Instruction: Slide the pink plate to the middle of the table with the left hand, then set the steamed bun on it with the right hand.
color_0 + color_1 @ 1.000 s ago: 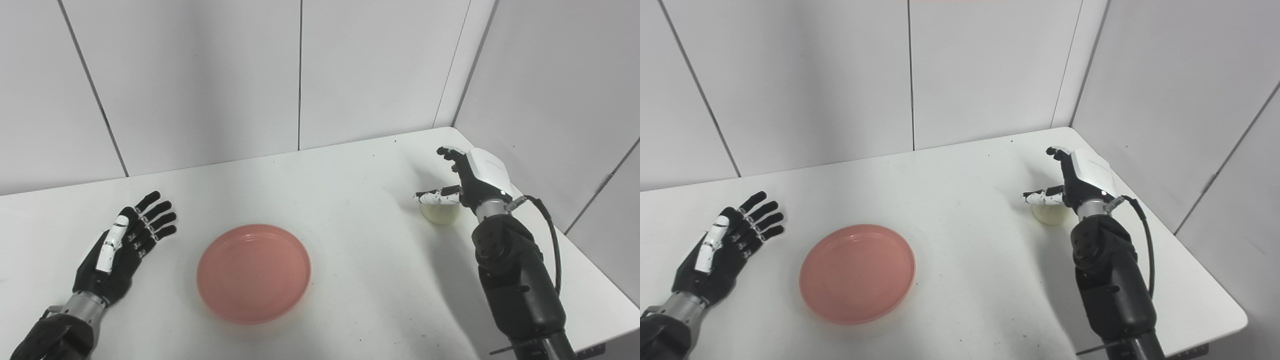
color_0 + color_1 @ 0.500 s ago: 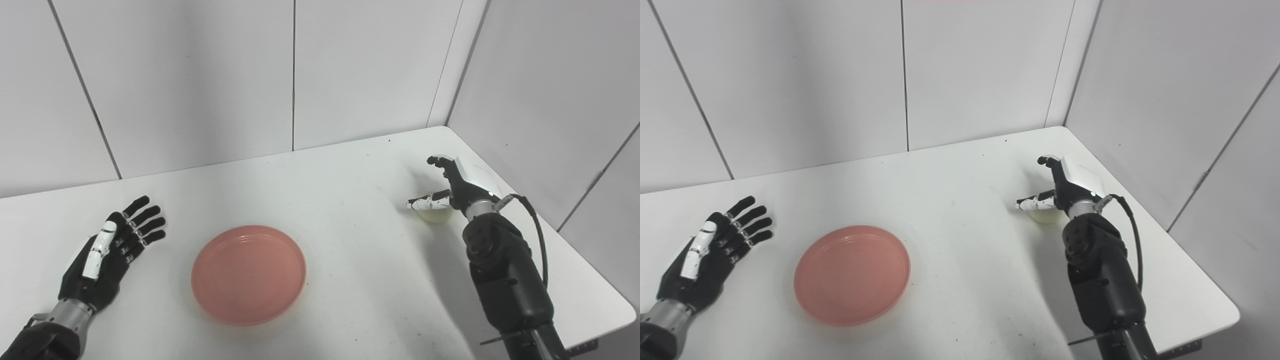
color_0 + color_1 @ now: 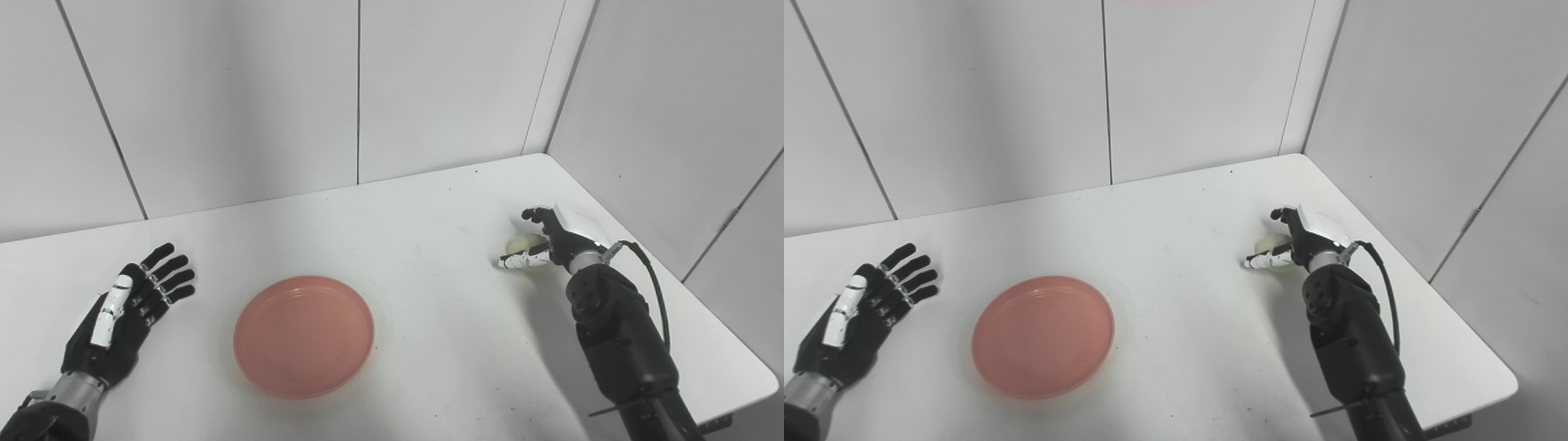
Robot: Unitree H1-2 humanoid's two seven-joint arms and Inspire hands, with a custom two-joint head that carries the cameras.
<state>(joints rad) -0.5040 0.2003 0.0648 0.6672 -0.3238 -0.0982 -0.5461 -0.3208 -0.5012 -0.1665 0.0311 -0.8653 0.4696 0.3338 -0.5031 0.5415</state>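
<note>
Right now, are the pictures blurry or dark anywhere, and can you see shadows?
Left eye view: sharp and evenly lit, no glare; a soft shadow lies on the table beside the right arm, and a thin one under the plate. Right eye view: just as clear; the bun is pale and partly hidden by the right hand.

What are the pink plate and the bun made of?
The plate looks like smooth plastic: even pink colour, a soft sheen, a thin raised rim. The bun looks like soft, matte, pale dough, but the right hand hides much of it, so that's a guess.
</note>
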